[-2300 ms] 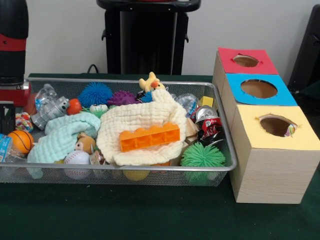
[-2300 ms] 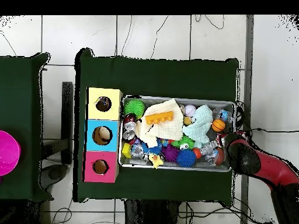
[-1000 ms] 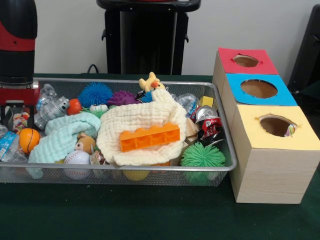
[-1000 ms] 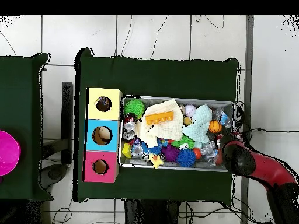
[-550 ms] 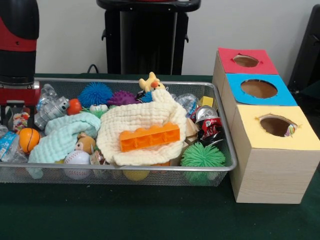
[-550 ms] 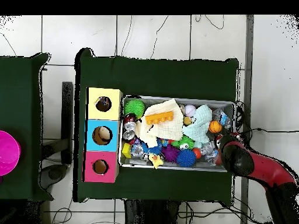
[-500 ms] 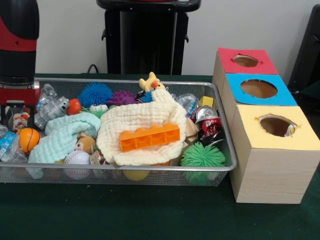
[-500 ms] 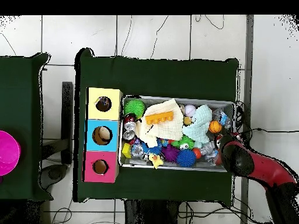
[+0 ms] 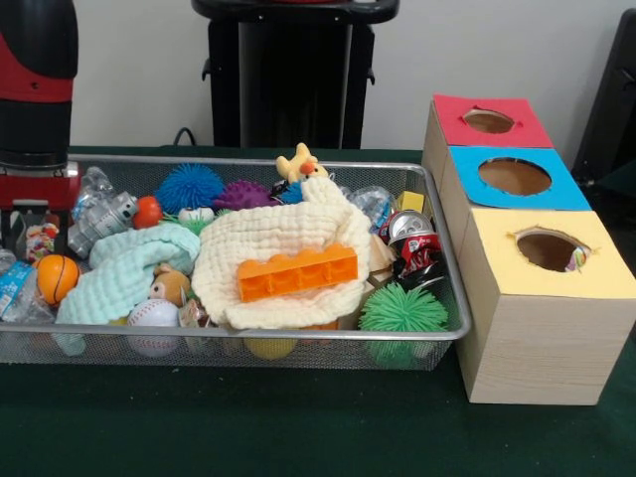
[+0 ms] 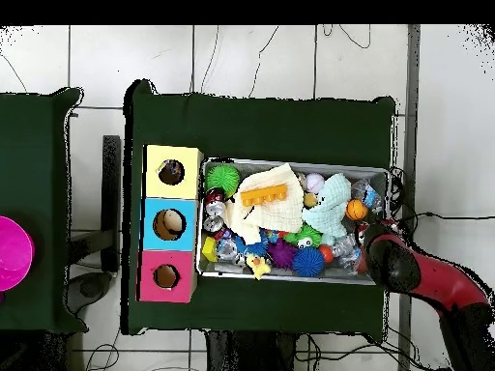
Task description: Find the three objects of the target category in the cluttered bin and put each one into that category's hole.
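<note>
A wire bin holds mixed toys. My gripper hangs at its left end, open, with dark fingers either side of a small multicoloured ball. Just below it lies an orange basketball. A baseball, a green spiky ball, a blue one and a purple one also lie in the bin. To its right stand three boxes with holes: red, blue and yellow. From overhead, the arm covers the bin's right end.
A cream cloth with an orange brick on it fills the bin's middle. A mint cloth lies left of it. A crushed can, a yellow duck and a silver can sit around them.
The arm has moved slightly right over the bin's left end and has held still for the last half second. The basketball has shifted slightly right.
</note>
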`<state>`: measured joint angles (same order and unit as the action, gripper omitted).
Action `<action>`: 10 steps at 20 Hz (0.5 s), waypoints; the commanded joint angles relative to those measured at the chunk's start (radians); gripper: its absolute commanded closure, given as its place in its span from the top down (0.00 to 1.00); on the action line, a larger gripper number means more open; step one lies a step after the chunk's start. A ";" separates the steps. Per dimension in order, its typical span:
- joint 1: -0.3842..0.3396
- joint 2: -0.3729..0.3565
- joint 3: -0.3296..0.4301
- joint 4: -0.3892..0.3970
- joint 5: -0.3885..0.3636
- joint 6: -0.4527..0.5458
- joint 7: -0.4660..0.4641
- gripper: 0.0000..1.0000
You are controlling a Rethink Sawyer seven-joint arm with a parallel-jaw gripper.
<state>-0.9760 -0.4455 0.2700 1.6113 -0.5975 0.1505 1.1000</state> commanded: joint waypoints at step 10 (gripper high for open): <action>0.045 0.245 -0.079 0.142 0.057 -0.020 0.208 1.00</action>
<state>-0.9517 -0.4391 0.2266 1.6258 -0.5466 0.0806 1.1000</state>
